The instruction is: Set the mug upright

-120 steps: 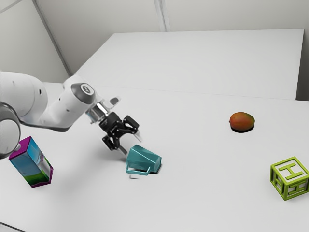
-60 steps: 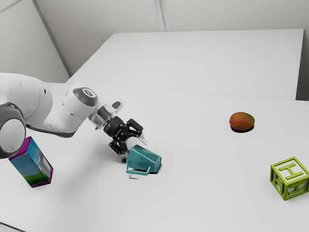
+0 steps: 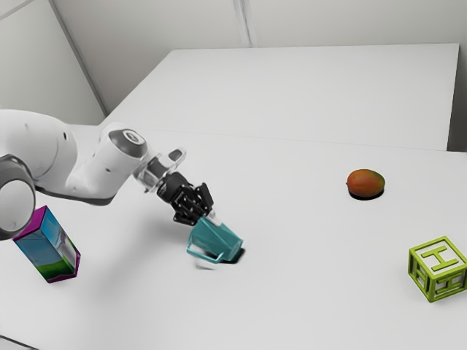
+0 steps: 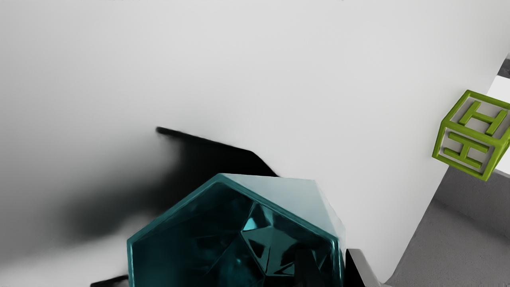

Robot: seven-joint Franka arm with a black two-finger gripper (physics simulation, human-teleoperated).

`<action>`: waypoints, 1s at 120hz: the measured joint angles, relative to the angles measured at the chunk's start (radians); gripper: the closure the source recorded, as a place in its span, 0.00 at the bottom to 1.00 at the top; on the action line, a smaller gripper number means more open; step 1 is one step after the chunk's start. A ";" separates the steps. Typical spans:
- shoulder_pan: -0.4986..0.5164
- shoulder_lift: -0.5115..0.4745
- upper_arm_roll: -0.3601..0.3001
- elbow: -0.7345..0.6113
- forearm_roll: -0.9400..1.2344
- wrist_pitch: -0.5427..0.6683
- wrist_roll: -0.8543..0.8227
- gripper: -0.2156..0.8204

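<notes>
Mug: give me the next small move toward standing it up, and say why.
I'd probably raise the gripper slightly while turning the mug mouth-up. The gripper is shut on its wall, one finger inside, the other outside, and the mug is tilted, its mouth facing the gripper rather than straight up.

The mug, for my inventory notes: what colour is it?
The mug is teal, clearest in the exterior view.
</notes>
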 joint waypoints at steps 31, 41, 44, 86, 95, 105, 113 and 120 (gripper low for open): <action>-0.015 -0.054 0.000 -0.029 -0.010 -0.001 0.008 0.94; -0.019 -0.085 0.000 -0.036 0.003 0.002 0.006 0.94; -0.020 -0.096 0.000 -0.037 0.012 0.003 0.005 0.94; -0.043 -0.173 0.004 -0.032 0.226 0.125 -0.017 0.95; -0.053 -0.180 0.006 -0.032 0.265 0.166 -0.020 0.95; -0.066 -0.188 0.006 -0.032 0.317 0.216 -0.022 0.95; -0.075 -0.195 0.006 -0.031 0.366 0.257 -0.024 0.95; -0.082 -0.201 0.006 -0.032 0.408 0.285 -0.027 0.95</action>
